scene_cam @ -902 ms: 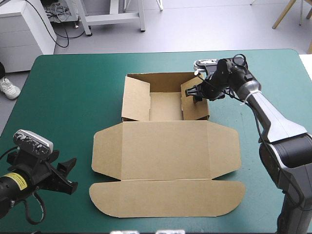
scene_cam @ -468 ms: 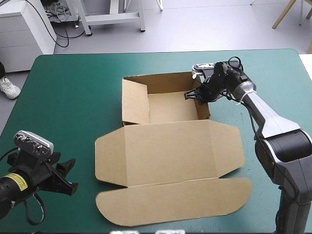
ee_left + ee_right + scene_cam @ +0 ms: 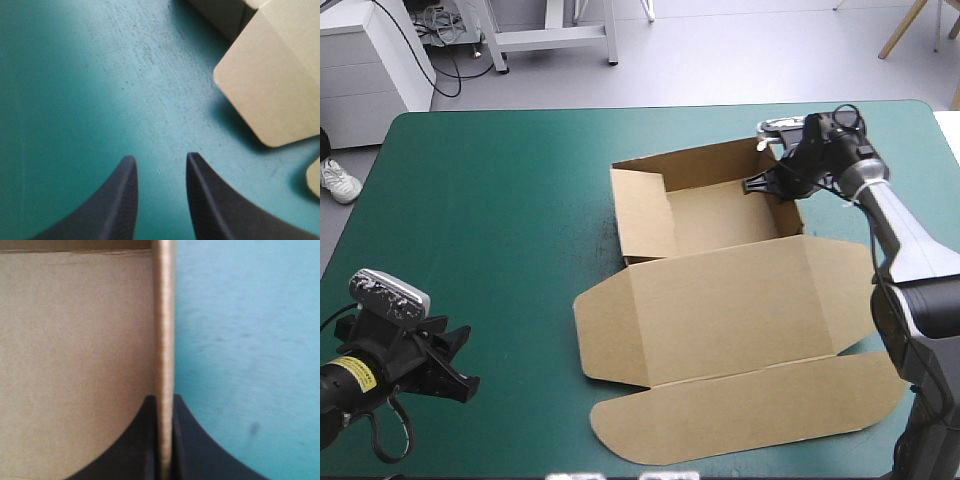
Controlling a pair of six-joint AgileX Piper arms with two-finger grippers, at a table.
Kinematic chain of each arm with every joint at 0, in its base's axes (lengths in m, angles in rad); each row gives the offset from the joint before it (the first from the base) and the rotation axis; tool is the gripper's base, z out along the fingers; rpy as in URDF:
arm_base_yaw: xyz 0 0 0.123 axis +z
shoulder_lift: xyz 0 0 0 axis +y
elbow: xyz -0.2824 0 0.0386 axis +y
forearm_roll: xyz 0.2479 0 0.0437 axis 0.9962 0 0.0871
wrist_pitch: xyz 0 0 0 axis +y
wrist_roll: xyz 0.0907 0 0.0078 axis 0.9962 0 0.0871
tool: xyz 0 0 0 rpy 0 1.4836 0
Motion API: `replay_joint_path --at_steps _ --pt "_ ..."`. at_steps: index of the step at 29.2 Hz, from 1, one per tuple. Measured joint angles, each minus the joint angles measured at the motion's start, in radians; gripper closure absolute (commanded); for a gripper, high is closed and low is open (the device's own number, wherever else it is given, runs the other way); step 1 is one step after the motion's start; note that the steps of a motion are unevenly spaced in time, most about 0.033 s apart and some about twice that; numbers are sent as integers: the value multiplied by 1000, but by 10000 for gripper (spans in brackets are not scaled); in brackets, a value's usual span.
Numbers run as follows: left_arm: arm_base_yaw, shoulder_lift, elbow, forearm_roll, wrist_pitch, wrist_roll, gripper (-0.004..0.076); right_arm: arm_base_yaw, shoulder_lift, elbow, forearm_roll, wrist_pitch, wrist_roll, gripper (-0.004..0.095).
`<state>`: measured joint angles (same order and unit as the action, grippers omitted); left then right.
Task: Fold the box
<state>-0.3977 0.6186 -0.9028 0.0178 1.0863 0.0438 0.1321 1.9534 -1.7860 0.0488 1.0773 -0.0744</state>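
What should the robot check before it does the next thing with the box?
1. Right gripper shut on the box, at its right wall: ok.
2. Left gripper open, apart from the box: ok.
3. Left wall raised: ok.
4. Lid lying flat on the table: ok.
5. Lid's right corner on the table: cannot tell, the right arm hides it.

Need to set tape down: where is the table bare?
Bare: the cover left of the box, up to the left gripper, and beyond its back wall. Crowded: the right side, where the right gripper pinches the box.
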Motion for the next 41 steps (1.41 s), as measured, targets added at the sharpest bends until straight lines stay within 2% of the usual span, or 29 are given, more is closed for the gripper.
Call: replay_joint_path --at_steps 7,16,21,30,32,35,39,41 --pt "0 0 0 0 12 0 501 -237 -91 0 -91 26 -35 927" --pt "0 0 0 0 15 0 501 -497 -95 1 -102 -21 -71 927" --pt "0 0 0 0 15 0 501 -564 -84 1 -102 -39 -93 927" --pt "0 0 0 0 33 0 501 -570 18 1 -44 -57 -132 911" --pt "0 0 0 0 35 0 501 -570 35 1 -39 -58 -140 846" --pt "0 0 0 1 38 0 501 -570 40 1 -31 -60 -152 645" --pt "0 0 0 54 40 0 501 -570 40 1 5 -67 -185 325" --pt "0 0 0 115 41 0 501 -570 41 1 25 -73 -194 324"
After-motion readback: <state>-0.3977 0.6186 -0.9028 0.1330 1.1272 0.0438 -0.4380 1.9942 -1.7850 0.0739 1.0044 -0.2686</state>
